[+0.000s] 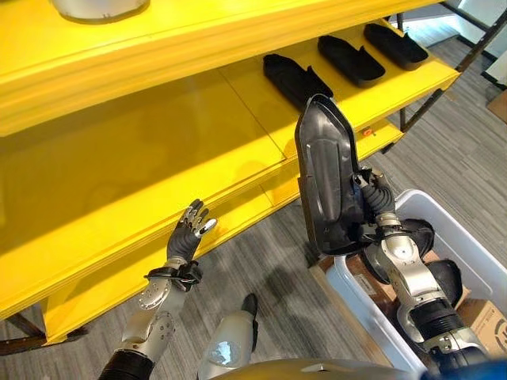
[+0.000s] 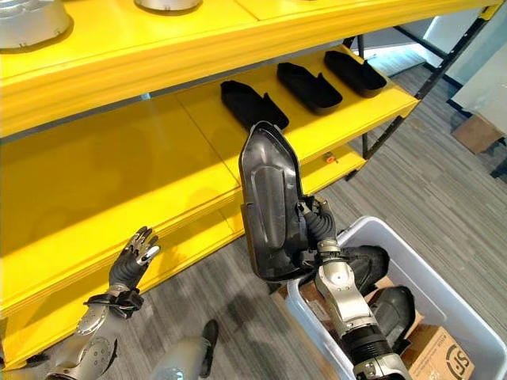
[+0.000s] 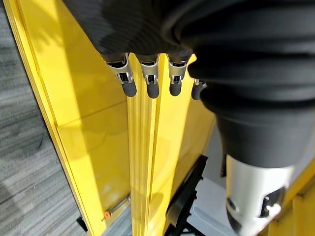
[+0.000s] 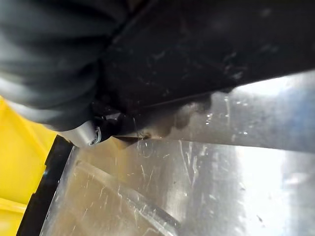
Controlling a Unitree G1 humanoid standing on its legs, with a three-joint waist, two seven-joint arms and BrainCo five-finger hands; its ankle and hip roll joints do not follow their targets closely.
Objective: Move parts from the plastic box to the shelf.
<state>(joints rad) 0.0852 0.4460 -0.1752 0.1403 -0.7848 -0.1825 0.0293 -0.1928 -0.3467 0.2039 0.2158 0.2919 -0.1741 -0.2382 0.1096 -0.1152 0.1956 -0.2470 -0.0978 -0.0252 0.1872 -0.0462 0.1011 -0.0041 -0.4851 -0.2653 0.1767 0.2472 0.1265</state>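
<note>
Glossy black moulded part, long and tapered, upright in right hand.

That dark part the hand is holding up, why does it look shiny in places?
In the left eye view, light glints along the dark part in the right hand; in the right wrist view its surface shows bright glare and fine scratches.

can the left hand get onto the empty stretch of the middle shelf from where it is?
Probably yes. The left hand hangs open just off the yellow shelf edge, nothing between them. The black part in the right hand stands off to the side.
</note>
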